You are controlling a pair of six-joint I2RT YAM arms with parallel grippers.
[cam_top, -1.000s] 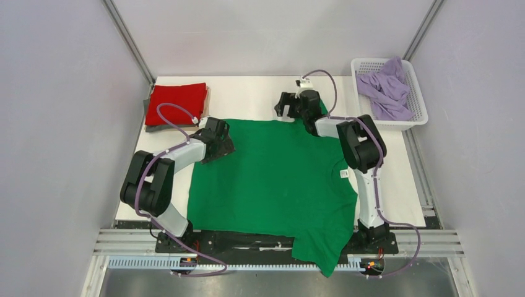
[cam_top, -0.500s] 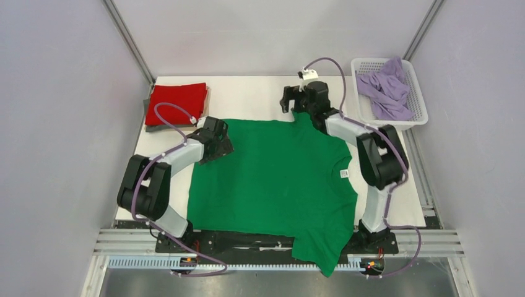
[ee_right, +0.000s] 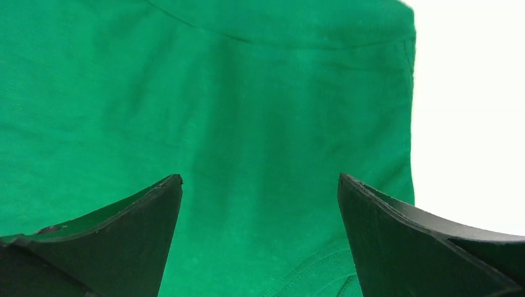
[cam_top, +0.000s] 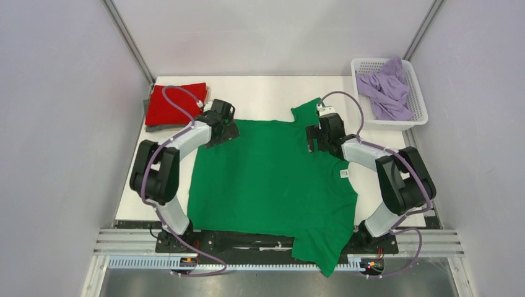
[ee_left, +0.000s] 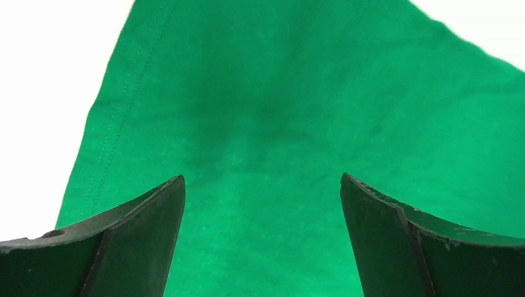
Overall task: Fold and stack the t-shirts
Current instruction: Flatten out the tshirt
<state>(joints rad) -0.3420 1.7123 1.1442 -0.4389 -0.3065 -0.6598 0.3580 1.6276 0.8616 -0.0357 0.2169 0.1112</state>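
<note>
1. I see the green t-shirt (cam_top: 272, 179) spread flat across the middle of the desk (cam_top: 260, 93). Its neck, with the white tag (cam_top: 344, 174), points toward the right edge.
2. One sleeve hangs over the near edge between the two arm bases. The other sleeve lies toward the far edge.
3. My left gripper (ee_left: 261, 178) sits over the shirt's corner nearest the far left of the desk. Its jaws are spread wide with nothing between them, only green cloth and a stitched hem below.
4. My right gripper (ee_right: 260, 176) is over the shoulder beside the far sleeve. It is also spread wide and holds nothing.
5. I cannot tell whether either set of fingertips is touching the cloth.
6. The red t-shirt (cam_top: 170, 102) lies folded at the far left corner on top of a grey one (cam_top: 147, 112), only an edge of which shows.
7. The lavender t-shirt (cam_top: 387, 86) lies crumpled in the white basket (cam_top: 365, 65) at the far right corner.
</note>
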